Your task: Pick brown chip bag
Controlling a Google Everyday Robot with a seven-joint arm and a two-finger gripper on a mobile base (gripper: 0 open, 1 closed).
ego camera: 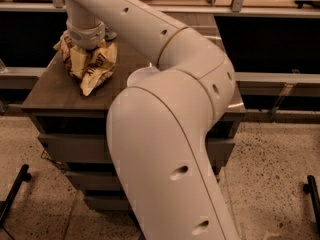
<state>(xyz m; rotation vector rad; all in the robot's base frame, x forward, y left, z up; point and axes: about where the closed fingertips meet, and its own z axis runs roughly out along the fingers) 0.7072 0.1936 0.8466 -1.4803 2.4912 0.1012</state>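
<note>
The brown chip bag [98, 70] is a crumpled foil bag, pale yellow and dark brown, at the back left of the dark table top [55, 91]. My gripper [86, 58] comes down from above at the end of the white arm, pressed into the middle of the bag. The bag bunches up around the gripper on both sides, and the gripper looks shut on it. The bag's lower tip hangs just over the table surface.
A white bowl [140, 75] sits right of the bag, partly behind my arm. A small can [110, 34] stands behind the bag. My large white arm [165, 149] covers the table's middle and right. Drawers are under the table top, with speckled floor around it.
</note>
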